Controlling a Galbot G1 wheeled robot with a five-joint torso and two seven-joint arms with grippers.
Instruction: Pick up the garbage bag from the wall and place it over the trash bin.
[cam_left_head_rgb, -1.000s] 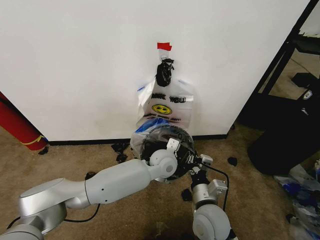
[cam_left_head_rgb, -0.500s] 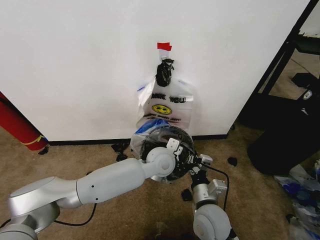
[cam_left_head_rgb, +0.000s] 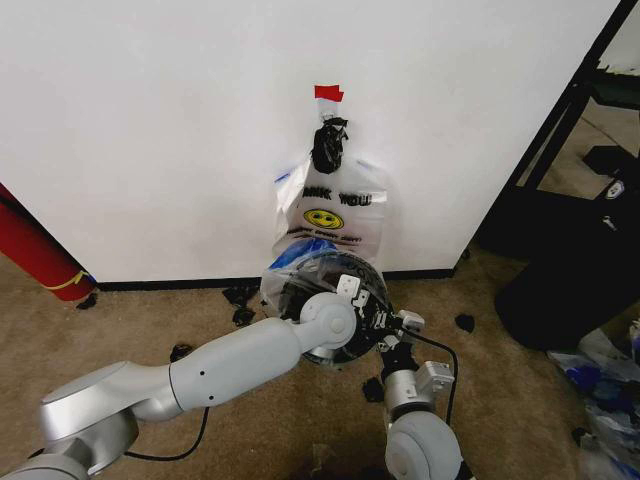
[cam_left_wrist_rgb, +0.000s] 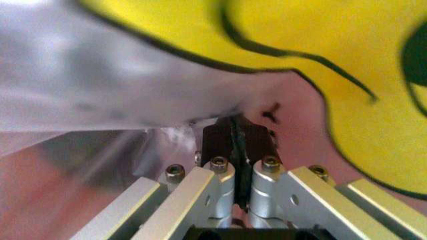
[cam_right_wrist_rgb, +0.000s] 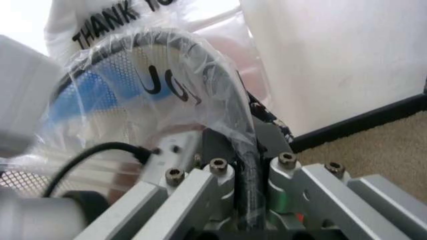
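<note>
A red cylinder (cam_left_head_rgb: 35, 250) leans at left; black scraps (cam_left_head_rgb: 240, 296), perhaps plastic, litter the carpet (cam_left_head_rgb: 500, 380).

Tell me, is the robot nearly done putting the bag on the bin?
Nearly. Done: one garbage bag is off the wall and stretched over the trash bin. In hand: the left gripper is shut, pushing the bag's plastic down inside the bin, and the right gripper clamps the bag-covered rim. Left: settle the bag and let go. A spare bag hangs on the wall.

Garbage bag (cam_left_head_rgb: 330, 215): thin glossy plastic; trash bin (cam_right_wrist_rgb: 143, 75): black mesh.
</note>
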